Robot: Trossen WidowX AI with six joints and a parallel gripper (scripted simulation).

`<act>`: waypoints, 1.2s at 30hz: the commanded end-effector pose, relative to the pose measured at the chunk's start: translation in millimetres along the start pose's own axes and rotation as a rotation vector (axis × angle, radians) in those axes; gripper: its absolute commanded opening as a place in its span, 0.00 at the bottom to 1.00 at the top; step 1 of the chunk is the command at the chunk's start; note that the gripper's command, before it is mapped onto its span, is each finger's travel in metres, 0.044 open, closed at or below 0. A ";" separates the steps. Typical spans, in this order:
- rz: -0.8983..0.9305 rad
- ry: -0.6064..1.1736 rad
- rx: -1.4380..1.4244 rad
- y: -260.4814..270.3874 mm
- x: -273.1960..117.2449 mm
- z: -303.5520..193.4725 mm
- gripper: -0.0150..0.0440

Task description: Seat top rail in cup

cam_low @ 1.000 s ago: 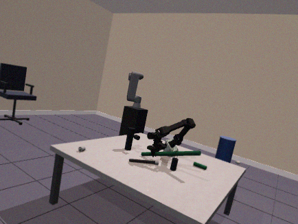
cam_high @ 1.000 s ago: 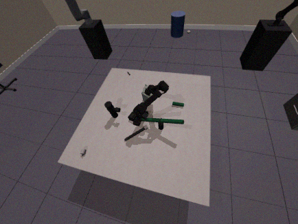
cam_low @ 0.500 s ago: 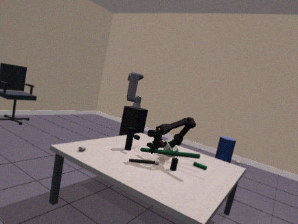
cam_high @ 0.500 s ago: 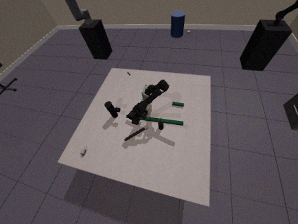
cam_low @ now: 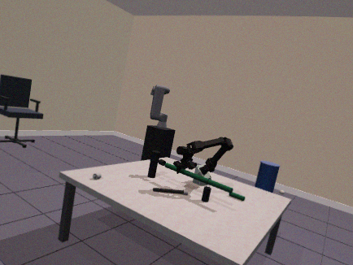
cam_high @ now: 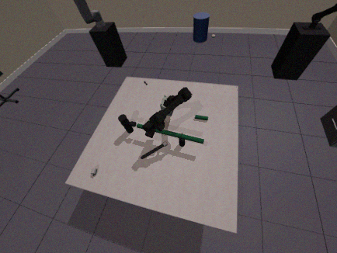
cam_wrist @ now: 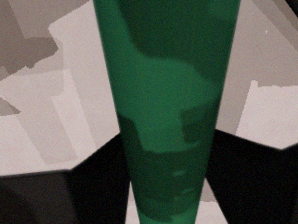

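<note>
The green rail (cam_high: 190,138) (cam_low: 215,184) (cam_wrist: 165,100) is held above the table, crossing at the short post (cam_high: 182,142) (cam_low: 206,194); the loop cap is too small to make out clearly. The big post (cam_high: 127,126) (cam_low: 152,167) stands upright at the rail's other end, with the dark rail-end cup (cam_high: 133,124) (cam_low: 162,162) high on its side, facing the rail. The rail's near end is at the cup's mouth; whether it is inside cannot be told. My gripper (cam_high: 151,129) (cam_low: 181,167) (cam_wrist: 160,134) is shut on the rail, not far from that end.
A short green piece (cam_high: 201,117) (cam_low: 237,197) lies on the table (cam_high: 210,186) (cam_low: 228,228). A dark rod (cam_high: 154,150) (cam_low: 168,190) lies near the rail. A small grey part (cam_high: 94,171) (cam_low: 97,176) lies near one corner, and a tiny dark part (cam_high: 145,82) near the back edge.
</note>
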State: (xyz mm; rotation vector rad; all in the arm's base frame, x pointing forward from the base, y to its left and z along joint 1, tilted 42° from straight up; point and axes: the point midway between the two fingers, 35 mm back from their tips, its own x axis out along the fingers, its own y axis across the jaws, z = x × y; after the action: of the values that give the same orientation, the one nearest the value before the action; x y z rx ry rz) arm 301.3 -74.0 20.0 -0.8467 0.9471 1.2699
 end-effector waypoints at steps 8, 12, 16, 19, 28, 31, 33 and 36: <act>0.000 0.004 -0.001 -0.2 -0.7 -0.6 0.25; 0.000 0.004 -0.001 -0.1 -0.8 -0.7 0.25; 0.000 0.004 -0.001 -0.1 -1.4 -1.8 0.25; 0.000 0.004 -0.001 0.0 -2.2 -3.4 0.25; 0.000 0.005 -0.001 -0.1 -5.1 -8.7 0.25; 0.000 0.005 -0.001 -0.2 -5.8 -10.4 0.25; 0.000 0.005 -0.001 -0.3 -6.2 -11.6 0.25; 0.000 0.005 -0.001 -0.4 -6.6 -13.5 0.25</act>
State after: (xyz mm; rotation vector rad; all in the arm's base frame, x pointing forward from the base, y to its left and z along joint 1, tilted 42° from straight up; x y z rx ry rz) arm 300.4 -80.4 20.7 -0.8424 0.9403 1.2806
